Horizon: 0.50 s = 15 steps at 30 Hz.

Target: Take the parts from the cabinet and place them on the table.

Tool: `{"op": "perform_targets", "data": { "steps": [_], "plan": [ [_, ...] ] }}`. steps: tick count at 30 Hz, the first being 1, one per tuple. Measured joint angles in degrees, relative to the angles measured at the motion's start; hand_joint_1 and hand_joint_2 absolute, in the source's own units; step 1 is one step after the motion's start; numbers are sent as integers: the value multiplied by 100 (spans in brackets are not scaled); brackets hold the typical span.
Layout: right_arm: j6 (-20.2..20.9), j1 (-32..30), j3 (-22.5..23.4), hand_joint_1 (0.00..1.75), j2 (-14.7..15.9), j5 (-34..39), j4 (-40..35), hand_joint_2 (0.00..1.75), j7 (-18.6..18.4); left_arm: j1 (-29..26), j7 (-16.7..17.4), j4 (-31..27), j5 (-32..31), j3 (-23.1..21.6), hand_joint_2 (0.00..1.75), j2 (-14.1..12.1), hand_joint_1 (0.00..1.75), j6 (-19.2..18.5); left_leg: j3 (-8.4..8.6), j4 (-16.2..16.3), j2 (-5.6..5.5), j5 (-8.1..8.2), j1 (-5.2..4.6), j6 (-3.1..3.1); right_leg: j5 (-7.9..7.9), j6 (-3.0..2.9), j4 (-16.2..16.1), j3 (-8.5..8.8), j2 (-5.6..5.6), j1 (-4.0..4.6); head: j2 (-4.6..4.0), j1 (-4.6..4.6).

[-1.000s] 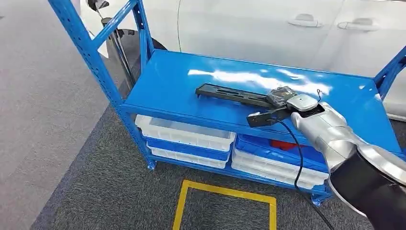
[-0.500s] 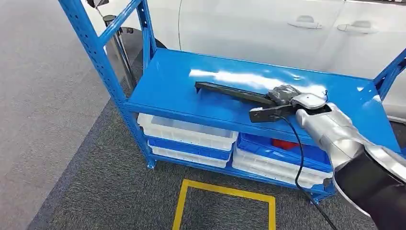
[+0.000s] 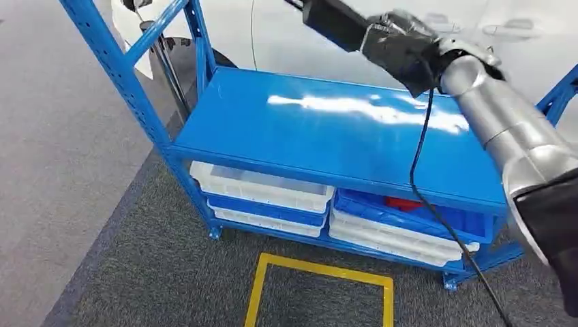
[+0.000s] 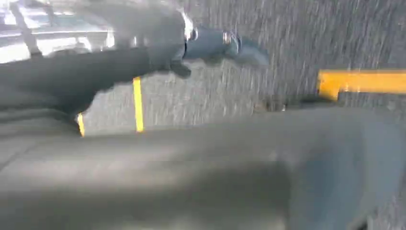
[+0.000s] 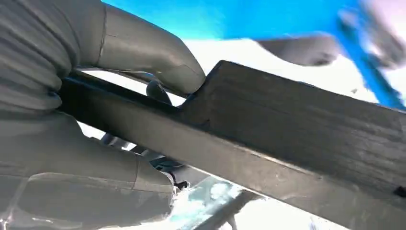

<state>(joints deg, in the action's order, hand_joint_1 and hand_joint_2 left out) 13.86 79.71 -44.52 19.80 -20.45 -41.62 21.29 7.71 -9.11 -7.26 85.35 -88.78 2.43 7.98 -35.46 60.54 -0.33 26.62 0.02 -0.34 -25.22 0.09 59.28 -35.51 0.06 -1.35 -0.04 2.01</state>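
Note:
My right hand [image 3: 402, 44] is raised high above the blue cabinet shelf [image 3: 307, 129] and grips a long black part [image 3: 334, 20], which runs up and left out of the head view. In the right wrist view the grey thumb [image 5: 143, 52] and fingers wrap around the dark bar of the part [image 5: 297, 124]. The shelf top under it is bare. In the left wrist view my left hand [image 4: 143, 43] is a blurred grey shape over the carpet, and how its fingers lie cannot be made out.
White and blue bins [image 3: 266, 194] sit stacked on the lower shelf, with more bins [image 3: 402, 225] to the right. A white car [image 3: 286, 41] stands close behind the cabinet. A blue upright post [image 3: 116, 75] frames the left side. A black cable [image 3: 422, 170] hangs from my right arm. Yellow floor tape [image 3: 320, 286] marks the carpet.
My right hand has lifted the black part off the shelf top and carried it up to the top of the view. The shelf surface now holds nothing.

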Motion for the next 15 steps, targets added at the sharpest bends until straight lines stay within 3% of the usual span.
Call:
{"op": "perform_targets", "data": {
  "steps": [1, 3, 12, 14, 15],
  "plan": [
    [76, 34, 130, 175, 26, 202, -171, 175, -11, 9, 0, 2, 11, 0, 0, 0, 0, 9, -133, 329, 5, 184, 8, -28, -6, -32, 0, 4, 0, 2, 0, 2],
    [181, 63, 334, 175, 35, 581, -439, 175, -68, 21, 0, 0, 13, 0, 0, 0, 0, 9, -572, 1274, 7, 573, 23, -54, -11, -49, 1, 10, 9, 17, 0, 2],
    [181, 63, 334, 175, 35, 581, -439, 175, -68, 21, 0, 0, 13, 0, 0, 0, 0, 9, -572, 1274, 7, 573, 23, -54, -11, -49, 1, 10, 9, 17, 0, 2],
    [190, 63, 347, 175, 35, 619, -463, 175, -74, 22, 0, 0, 15, 0, 0, 0, 0, 9, -614, 1356, 7, 597, 23, -54, -12, -52, 2, 11, 10, 19, 0, 2],
    [219, 58, 389, 175, 35, 735, -538, 175, -85, 25, 0, 0, 15, 0, 0, 2, 0, 9, -710, 1550, 6, 644, 23, -54, -14, -54, 2, 12, 15, 22, 0, 2]
  ]
}}
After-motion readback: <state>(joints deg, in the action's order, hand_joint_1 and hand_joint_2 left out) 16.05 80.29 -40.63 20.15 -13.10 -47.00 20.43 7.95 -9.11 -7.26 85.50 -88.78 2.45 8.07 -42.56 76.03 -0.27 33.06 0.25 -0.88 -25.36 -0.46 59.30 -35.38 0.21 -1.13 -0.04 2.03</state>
